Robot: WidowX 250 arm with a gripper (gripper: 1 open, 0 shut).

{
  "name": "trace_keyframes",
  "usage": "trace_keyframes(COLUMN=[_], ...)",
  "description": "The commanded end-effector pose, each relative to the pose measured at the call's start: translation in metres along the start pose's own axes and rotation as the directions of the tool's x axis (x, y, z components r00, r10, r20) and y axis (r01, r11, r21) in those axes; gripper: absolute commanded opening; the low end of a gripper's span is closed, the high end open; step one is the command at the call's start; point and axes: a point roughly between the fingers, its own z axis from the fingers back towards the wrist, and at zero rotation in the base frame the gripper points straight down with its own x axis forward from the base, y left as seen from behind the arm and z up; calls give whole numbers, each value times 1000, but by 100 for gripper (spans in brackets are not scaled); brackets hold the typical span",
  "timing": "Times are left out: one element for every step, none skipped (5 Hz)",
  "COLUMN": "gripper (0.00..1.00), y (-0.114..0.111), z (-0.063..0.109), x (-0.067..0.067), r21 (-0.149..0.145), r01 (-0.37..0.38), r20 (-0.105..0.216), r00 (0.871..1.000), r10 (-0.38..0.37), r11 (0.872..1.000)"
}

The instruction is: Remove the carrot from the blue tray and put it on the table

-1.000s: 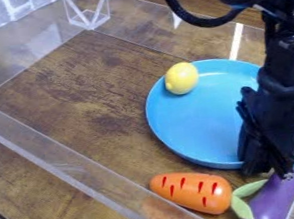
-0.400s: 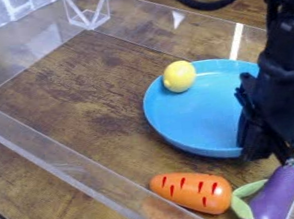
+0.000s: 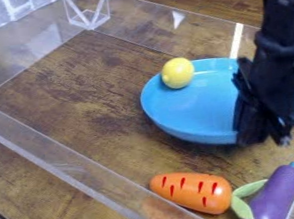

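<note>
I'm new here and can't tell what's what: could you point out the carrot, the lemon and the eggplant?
Toy carrot (image 3: 191, 191): camera view, on its orange striped body.
Toy lemon (image 3: 178, 73): camera view, middle of its yellow side.
Toy eggplant (image 3: 273, 201): camera view, on its purple body.

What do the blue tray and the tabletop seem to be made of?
The blue tray looks like smooth plastic, going by its even, solid colour, though coated metal is possible. The table appears to be dark brown wood, or a wood-look surface, judging by its visible grain.
</note>
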Motion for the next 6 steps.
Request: trace_keyframes(gripper=[0,0,0,0,0,0], y=[25,22,19,14,7,0], z=[44,38,31,25,22,22], x=[-11,-8,0,8,7,5], r21=[48,39,25,8,-9,-23], r01=[-16,-79,-141,-200,-190,-182], r20=[83,88,96,108,122,140], r00=[997,993,986,974,974,973], r10=[12,76,138,198,189,184], r11=[999,996,990,980,982,983])
